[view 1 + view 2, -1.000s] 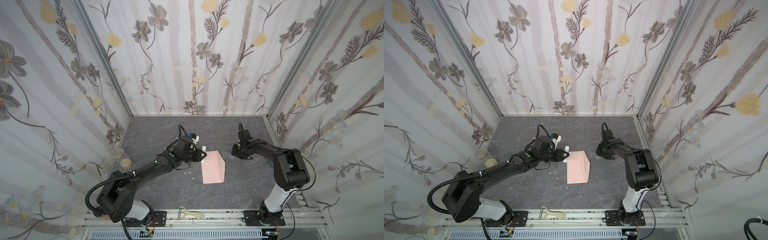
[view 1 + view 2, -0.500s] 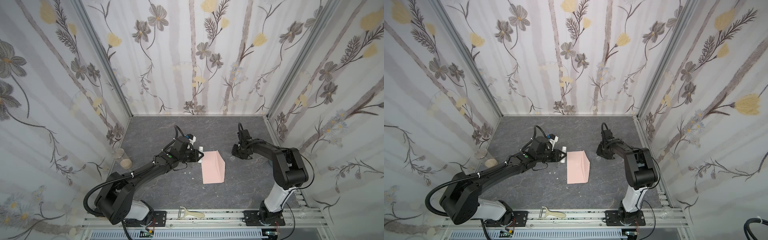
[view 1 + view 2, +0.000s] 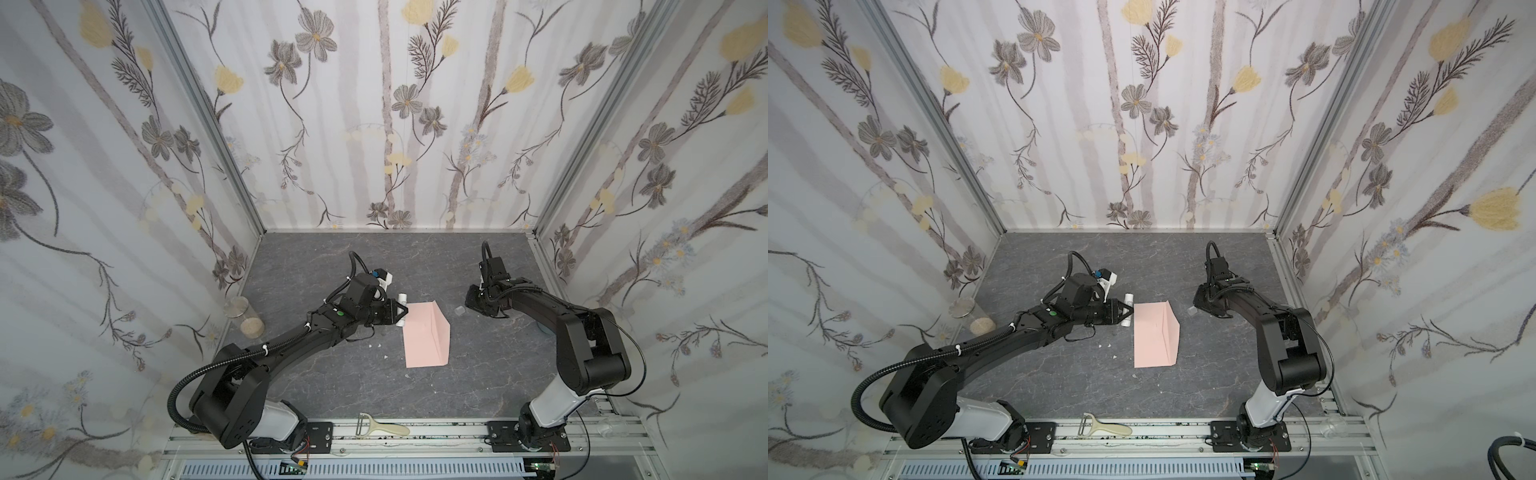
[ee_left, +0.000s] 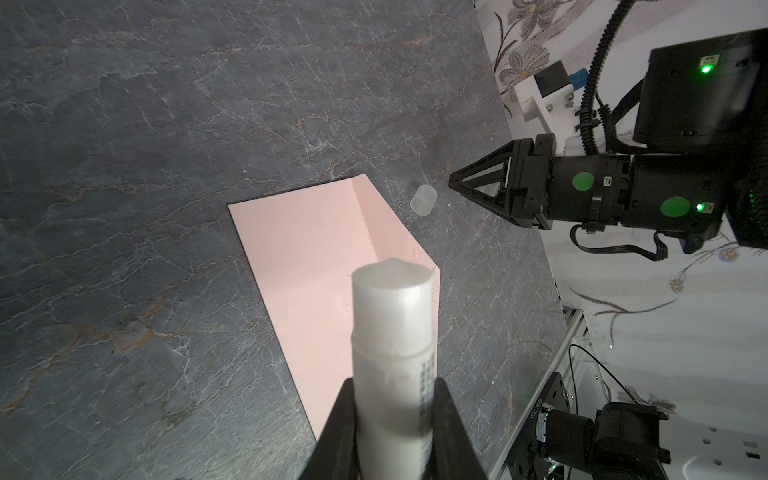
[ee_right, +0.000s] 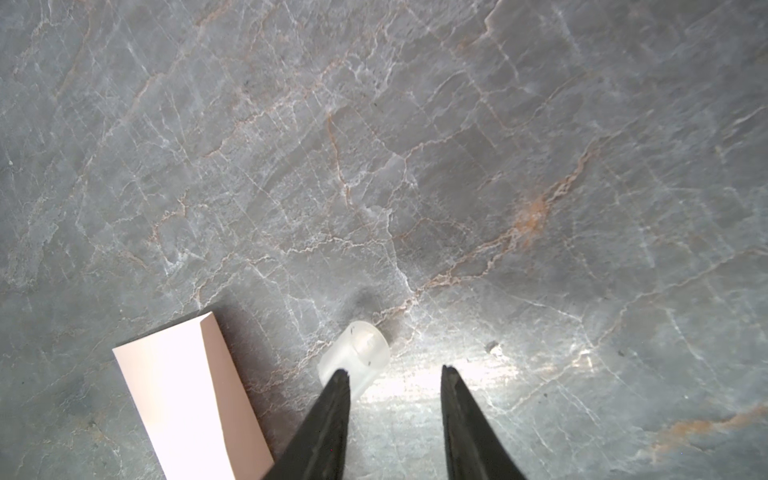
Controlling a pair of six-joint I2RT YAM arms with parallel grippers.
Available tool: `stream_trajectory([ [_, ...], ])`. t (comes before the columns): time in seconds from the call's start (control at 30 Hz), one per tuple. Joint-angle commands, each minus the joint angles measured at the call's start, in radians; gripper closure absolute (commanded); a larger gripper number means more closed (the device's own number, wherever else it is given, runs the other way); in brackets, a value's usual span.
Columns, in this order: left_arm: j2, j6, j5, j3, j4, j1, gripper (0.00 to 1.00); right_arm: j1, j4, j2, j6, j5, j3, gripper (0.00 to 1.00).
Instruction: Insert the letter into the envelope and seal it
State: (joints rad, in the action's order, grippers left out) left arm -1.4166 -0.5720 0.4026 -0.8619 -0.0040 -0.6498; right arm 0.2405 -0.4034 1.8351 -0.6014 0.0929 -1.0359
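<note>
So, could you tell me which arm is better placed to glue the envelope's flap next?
Left. The left hand grips the uncapped glue stick, just left of the envelope. The right hand is open and empty beside the loose cap, apart from the envelope.

Black arms (image 3: pixel 291 345) with white base links (image 3: pixel 274 419), green dots (image 4: pixel 582 181), triangular jaws.

Loose clear cap (image 4: pixel 423 200), glue stick (image 4: pixel 390 332) — peeler (image 3: pixel 386 428) on rail (image 3: pixel 449 431)
</note>
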Motion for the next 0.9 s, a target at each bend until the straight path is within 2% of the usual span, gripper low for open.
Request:
stream_trajectory([
  [0.0,-0.007,0.003,0.018,0.002,0.044,0.002,1.0,0.029,0.048,0.024,-0.014,0.006,-0.023,0.61],
  [0.23,-0.008,-0.007,0.022,0.01,0.055,0.002,1.0,0.099,0.033,0.065,-0.012,-0.079,-0.101,0.61],
  [0.43,-0.004,-0.014,0.01,0.015,0.059,0.001,1.0,0.144,-0.006,0.044,0.006,-0.155,-0.128,0.61],
  [0.57,-0.026,-0.036,-0.001,-0.011,0.066,0.002,1.0,0.15,0.031,-0.057,0.026,-0.088,-0.077,0.61],
  [0.63,-0.045,-0.061,-0.024,-0.032,0.073,0.002,1.0,0.149,0.068,-0.125,0.043,-0.015,-0.034,0.61],
  [0.77,-0.091,-0.152,-0.097,-0.076,0.09,0.001,1.0,0.154,0.185,-0.306,0.025,0.089,0.076,0.62],
  [0.87,-0.14,-0.249,-0.123,-0.121,0.111,0.002,1.0,0.197,0.258,-0.416,0.02,0.074,0.142,0.62],
])
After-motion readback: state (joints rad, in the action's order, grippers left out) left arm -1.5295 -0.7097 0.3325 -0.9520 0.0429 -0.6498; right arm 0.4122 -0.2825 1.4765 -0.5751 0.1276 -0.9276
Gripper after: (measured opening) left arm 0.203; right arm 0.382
